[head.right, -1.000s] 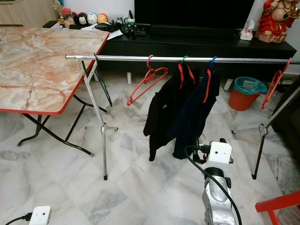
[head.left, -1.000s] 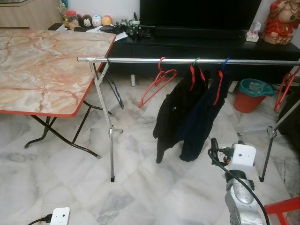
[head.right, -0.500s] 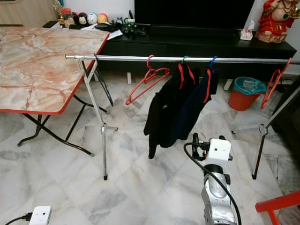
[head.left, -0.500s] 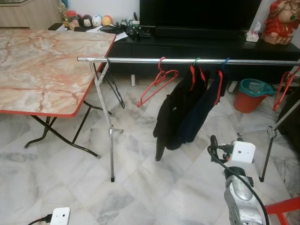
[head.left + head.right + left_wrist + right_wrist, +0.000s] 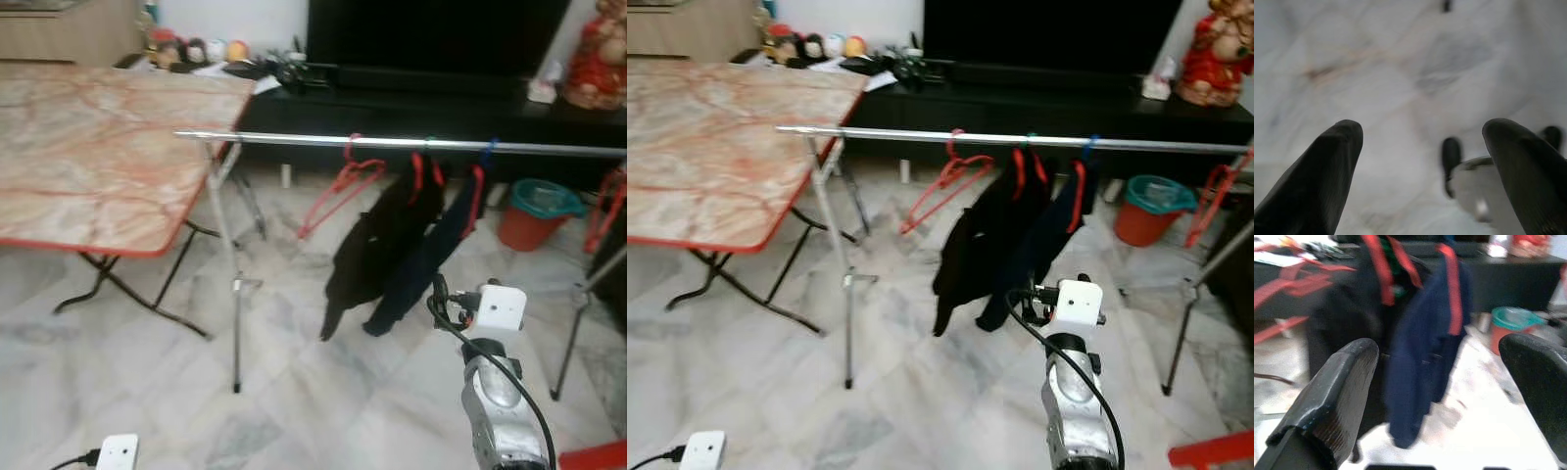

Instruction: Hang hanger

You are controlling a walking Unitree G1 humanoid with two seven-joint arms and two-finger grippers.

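A metal clothes rail [image 5: 392,143] on a folding stand crosses the room. On it hang an empty red hanger [image 5: 338,181], a black garment [image 5: 377,245] on a green hanger and a navy garment [image 5: 436,250] on a blue hanger. One more red hanger [image 5: 607,201] hangs at the rail's right end. My right arm [image 5: 495,392] reaches up toward the two garments, wrist just right of the navy one's lower part. In the right wrist view my right gripper [image 5: 1442,350] is open and empty, facing the navy garment [image 5: 1425,347]. My left gripper [image 5: 1422,129] hangs open over the marble floor.
A marble-patterned folding table [image 5: 98,147] with a red edge stands on the left, close to the rail's end. Behind the rail is a black TV cabinet [image 5: 411,98]. An orange bucket [image 5: 534,211] sits far right; the white box near left is my left wrist camera.
The view has shifted and blurred. My right wrist has risen closer to the garments. Both garments have swung sideways at the hem from their straight hang.
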